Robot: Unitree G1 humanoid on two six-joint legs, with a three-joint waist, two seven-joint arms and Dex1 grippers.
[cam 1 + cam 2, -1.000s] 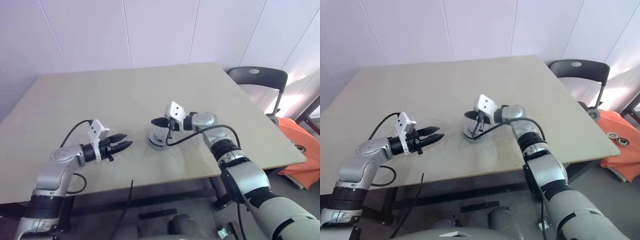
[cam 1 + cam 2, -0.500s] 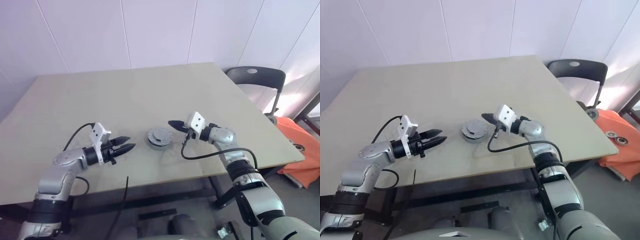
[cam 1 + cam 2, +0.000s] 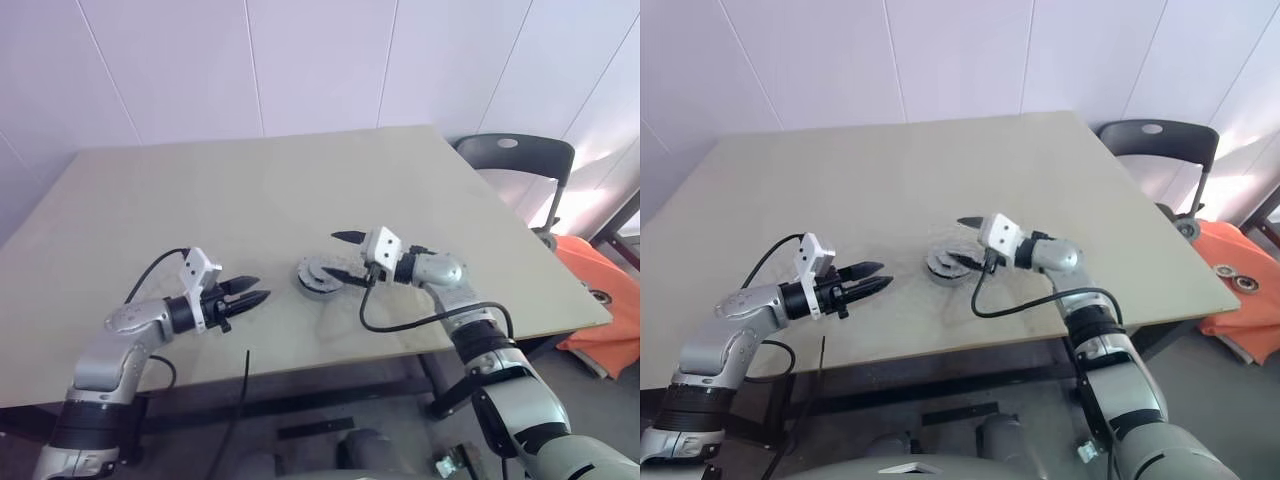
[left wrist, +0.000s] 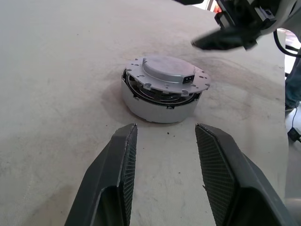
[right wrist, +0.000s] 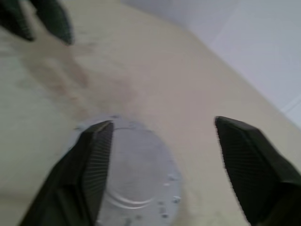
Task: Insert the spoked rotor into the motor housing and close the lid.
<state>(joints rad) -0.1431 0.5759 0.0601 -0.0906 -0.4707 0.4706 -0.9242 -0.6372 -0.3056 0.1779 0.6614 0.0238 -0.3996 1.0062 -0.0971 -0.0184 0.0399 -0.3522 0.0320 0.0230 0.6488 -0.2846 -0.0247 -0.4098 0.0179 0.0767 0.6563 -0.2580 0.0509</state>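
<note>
The left gripper hovered low over the counter, its fingers apart and empty. It pointed toward the assembly and stood near it but clear of it, a position judged suitable for steadying the part if required.

Near the middle of the counter sat the motor housing, a short round puck resting flat. The lid lay on top of it, appearing pale grey in the left wrist view, with small holes around its flange. Dark slots showed under the flange, so whether the lid was fully seated could not be determined. The spoked rotor was presumably inside; it could not be confirmed.

The right gripper stood just beside the housing on the opposite side. Its fingers were spread wide and empty, one above the housing's edge and one farther back. This stance was judged consistent with an approach to the lid.
</note>
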